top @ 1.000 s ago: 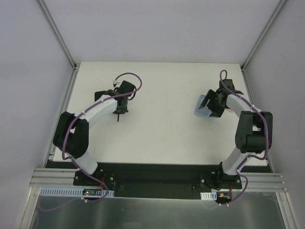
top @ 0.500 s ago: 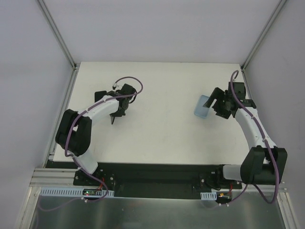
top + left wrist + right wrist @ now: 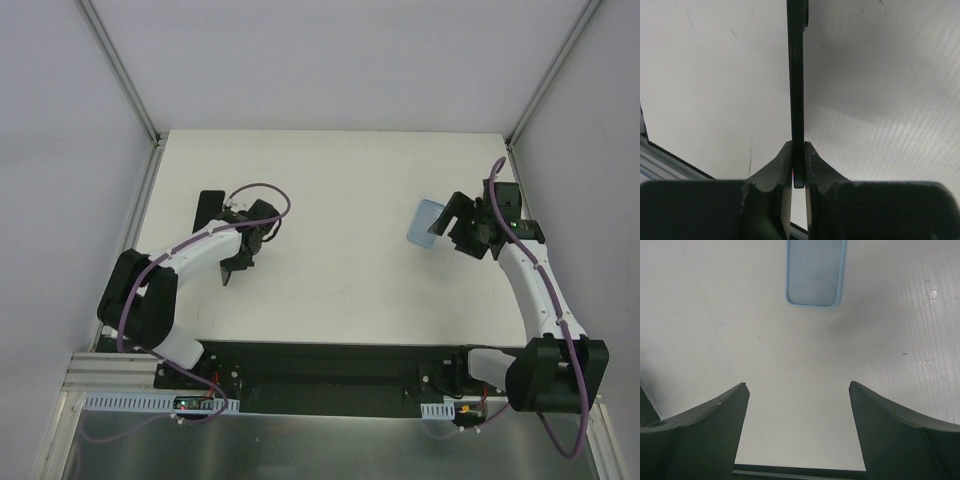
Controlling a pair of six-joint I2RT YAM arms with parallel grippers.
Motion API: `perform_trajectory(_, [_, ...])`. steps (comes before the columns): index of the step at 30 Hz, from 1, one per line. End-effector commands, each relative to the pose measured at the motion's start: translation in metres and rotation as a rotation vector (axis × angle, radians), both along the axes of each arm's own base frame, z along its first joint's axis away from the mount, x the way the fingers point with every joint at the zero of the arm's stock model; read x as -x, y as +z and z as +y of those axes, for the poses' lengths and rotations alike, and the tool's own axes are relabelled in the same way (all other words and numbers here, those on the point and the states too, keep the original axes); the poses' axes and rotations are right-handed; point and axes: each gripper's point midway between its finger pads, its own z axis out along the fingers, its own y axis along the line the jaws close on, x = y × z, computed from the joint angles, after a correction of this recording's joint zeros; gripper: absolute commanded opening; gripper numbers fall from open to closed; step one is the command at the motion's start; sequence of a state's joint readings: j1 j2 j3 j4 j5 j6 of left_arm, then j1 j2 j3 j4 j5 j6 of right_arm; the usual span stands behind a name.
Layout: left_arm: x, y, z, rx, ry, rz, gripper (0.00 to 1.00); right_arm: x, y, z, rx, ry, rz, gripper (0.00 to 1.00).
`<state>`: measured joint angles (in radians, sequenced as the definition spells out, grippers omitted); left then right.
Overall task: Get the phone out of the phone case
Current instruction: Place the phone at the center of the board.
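The black phone [image 3: 797,75] is out of its case and stands edge-on between the fingers of my left gripper [image 3: 798,160], which is shut on its lower end. From above, the phone [image 3: 232,270] shows as a thin dark sliver below the left gripper [image 3: 246,245], over the left part of the table. The light blue phone case [image 3: 815,275] lies flat and empty on the table. My right gripper [image 3: 798,385] stands open a short way to the right of it, touching nothing. From above, the case [image 3: 426,222] lies just left of the right gripper [image 3: 452,224].
A flat black rectangle [image 3: 209,210] lies on the table beside the left arm, near the left edge. The white table [image 3: 340,270] is walled by grey panels on three sides. A metal rail [image 3: 330,385] runs along the near edge by the arm bases.
The right gripper opened off the case and drew back to the right, leaving the case flat. The left arm carried the phone toward the near left.
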<state>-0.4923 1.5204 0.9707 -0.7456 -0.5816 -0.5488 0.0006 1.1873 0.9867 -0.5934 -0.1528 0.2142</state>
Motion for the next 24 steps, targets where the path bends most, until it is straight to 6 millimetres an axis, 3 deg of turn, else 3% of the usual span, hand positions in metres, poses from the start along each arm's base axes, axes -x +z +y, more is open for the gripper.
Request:
perform_trajectory(1, [0.020,-0.016,0.002,-0.031,0.046,0.103,0.13,0.007,0.006,0.003,-0.006,0.026,-0.011,0.84])
perform_trajectory(3, [0.020,-0.018,0.001,-0.036,0.053,0.115,0.17,0.008,0.006,0.003,-0.004,0.026,-0.010,0.84])
perform_trajectory(8, [0.018,-0.017,-0.002,-0.021,0.052,0.107,0.43,0.011,0.007,0.002,0.006,0.026,-0.009,0.84])
perform_trajectory(14, [0.011,0.001,-0.009,0.038,0.031,0.050,0.60,0.011,0.012,0.001,0.015,0.026,-0.020,0.84])
perform_trajectory(17, [0.004,0.024,-0.019,0.116,0.008,-0.018,0.64,0.013,0.026,-0.002,0.057,0.038,-0.048,0.85])
perform_trajectory(24, [-0.016,0.106,-0.046,0.334,-0.105,-0.266,0.69,0.026,0.060,-0.006,0.164,0.091,-0.094,0.85])
